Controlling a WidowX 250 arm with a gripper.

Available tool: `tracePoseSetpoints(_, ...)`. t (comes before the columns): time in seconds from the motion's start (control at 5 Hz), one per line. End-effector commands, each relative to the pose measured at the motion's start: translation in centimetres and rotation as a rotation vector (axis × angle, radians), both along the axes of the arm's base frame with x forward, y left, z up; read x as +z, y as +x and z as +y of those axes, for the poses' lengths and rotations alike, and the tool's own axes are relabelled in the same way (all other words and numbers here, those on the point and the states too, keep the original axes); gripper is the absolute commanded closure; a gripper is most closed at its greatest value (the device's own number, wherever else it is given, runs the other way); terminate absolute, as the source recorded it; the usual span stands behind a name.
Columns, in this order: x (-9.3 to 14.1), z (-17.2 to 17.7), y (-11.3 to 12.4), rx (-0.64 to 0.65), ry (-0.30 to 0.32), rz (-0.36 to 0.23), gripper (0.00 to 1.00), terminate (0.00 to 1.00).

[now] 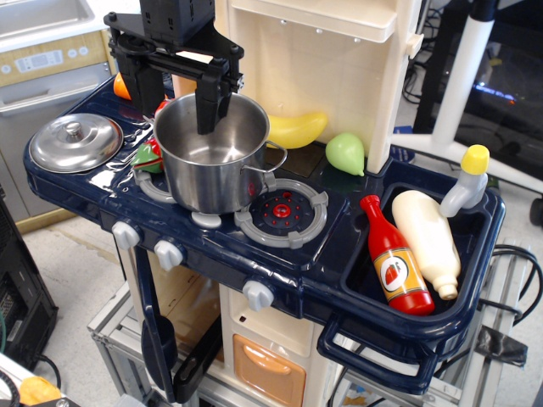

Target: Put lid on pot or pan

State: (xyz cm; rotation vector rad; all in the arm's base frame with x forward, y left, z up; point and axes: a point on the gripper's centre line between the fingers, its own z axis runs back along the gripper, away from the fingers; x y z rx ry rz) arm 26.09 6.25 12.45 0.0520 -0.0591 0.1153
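The pot (216,174), a tall shiny steel cylinder with loop side handles, stands on the left burner of the dark blue toy stove (204,242). It has no cover and looks empty. The lid (76,142), a domed steel disc with a small knob, lies flat on the stove's far left corner, apart from the pot. My black gripper (181,119) hangs over the pot's back-left rim with its jaws apart. One finger (212,106) reaches down inside the pot and the other (151,89) is outside it. It holds nothing.
A red and green toy vegetable (147,158) lies between lid and pot. The right burner (282,212) is bare. A yellow banana (297,129) and a green pear (345,153) sit by the cream back panel. The sink (475,280) holds a ketchup bottle (395,259) and a white bottle (427,237).
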Motion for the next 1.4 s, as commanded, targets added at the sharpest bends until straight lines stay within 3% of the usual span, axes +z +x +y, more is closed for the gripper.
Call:
tracePoseSetpoints(0.0, 0.0, 0.0, 0.0, 0.000, 0.000, 0.000, 0.00, 0.00)
tracePoseSetpoints(0.2, 1.2, 4.5, -0.1, -0.053, 0.053, 0.041, 0.00, 0.00)
tracePoseSetpoints(0.4, 0.6, 7.8, 0.3, -0.103, 0.097, 0.052, 0.00, 0.00)
tracePoseSetpoints(1.2, -5.4, 16.2, 1.0, -0.257, 0.181, -0.001, 0.00, 0.00)
